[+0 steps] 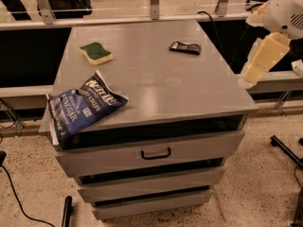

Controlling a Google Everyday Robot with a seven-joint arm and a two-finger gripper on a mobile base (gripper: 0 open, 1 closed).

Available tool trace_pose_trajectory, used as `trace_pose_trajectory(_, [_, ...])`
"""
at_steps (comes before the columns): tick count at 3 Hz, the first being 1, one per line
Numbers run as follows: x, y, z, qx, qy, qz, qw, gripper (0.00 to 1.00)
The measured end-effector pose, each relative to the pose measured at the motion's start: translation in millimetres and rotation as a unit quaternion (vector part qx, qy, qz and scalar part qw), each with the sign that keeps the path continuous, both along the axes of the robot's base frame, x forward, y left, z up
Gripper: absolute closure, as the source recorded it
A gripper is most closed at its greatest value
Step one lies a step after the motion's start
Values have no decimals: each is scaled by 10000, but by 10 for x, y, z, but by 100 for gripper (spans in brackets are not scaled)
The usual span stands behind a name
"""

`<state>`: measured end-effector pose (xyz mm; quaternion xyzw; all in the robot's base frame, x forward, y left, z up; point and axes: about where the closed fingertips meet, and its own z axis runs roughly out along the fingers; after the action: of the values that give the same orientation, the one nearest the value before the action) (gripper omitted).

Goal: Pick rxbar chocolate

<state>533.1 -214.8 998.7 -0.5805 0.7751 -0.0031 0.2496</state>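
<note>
Rxbar (pixel 185 47), on cabinet top (pixel 156 82), long axis nine-to-three, lies at ten o'clock from my pincer (pixel 251 74), well apart; pincer's opening I cannot tell, nothing seen held.

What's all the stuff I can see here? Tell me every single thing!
rxbar chocolate: one, dark wrapper with a pale patch, far right part of the cabinet top
sponge: one, green over yellow, far left part of the cabinet top
chip bag: one, blue, near left corner, hanging over the edge
cabinet: one, grey, middle of the view, three drawers in front
drawer handle: one, black, on the top drawer
floor: pale and speckled, all around the cabinet
gripper: one, cream-coloured, beside the cabinet's right edge, apart from the rxbar chocolate
</note>
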Motion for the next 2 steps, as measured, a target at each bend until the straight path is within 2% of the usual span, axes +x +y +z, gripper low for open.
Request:
trace_pose_trajectory(1, [29, 7, -1, 13, -26, -4, 10000, 0])
trace_pose_trajectory(2, [318, 63, 18, 213, -146, -17, 9997, 0])
